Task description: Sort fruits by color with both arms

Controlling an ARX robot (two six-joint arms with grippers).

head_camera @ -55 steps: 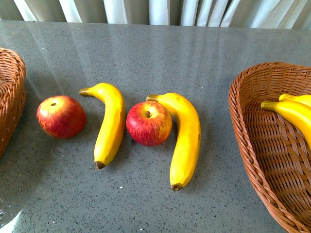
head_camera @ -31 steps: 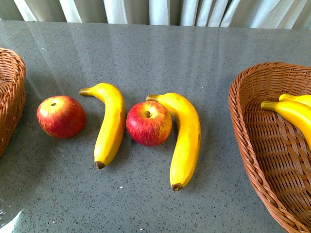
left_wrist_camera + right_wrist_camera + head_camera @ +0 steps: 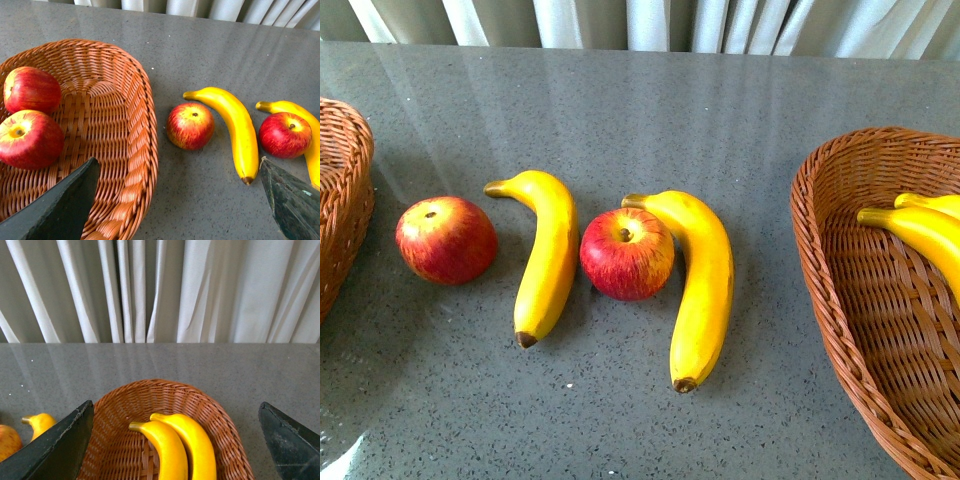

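Note:
On the grey table lie, from left to right, a red apple [image 3: 446,240], a banana [image 3: 548,255], a second red apple [image 3: 626,253] and a second banana [image 3: 702,283]. They also show in the left wrist view: apple [image 3: 190,126], banana [image 3: 234,129], apple [image 3: 285,135]. The left basket [image 3: 131,150] holds two apples [image 3: 31,90] [image 3: 29,139]. The right basket [image 3: 227,440] holds two bananas [image 3: 167,450] [image 3: 194,442]. My left gripper [image 3: 179,172] is open above the left basket's rim. My right gripper [image 3: 176,412] is open above the right basket. Neither arm shows in the front view.
The left wicker basket [image 3: 342,190] sits at the table's left edge and the right wicker basket [image 3: 840,280] at its right edge. White curtains [image 3: 160,290] hang behind the table's far edge.

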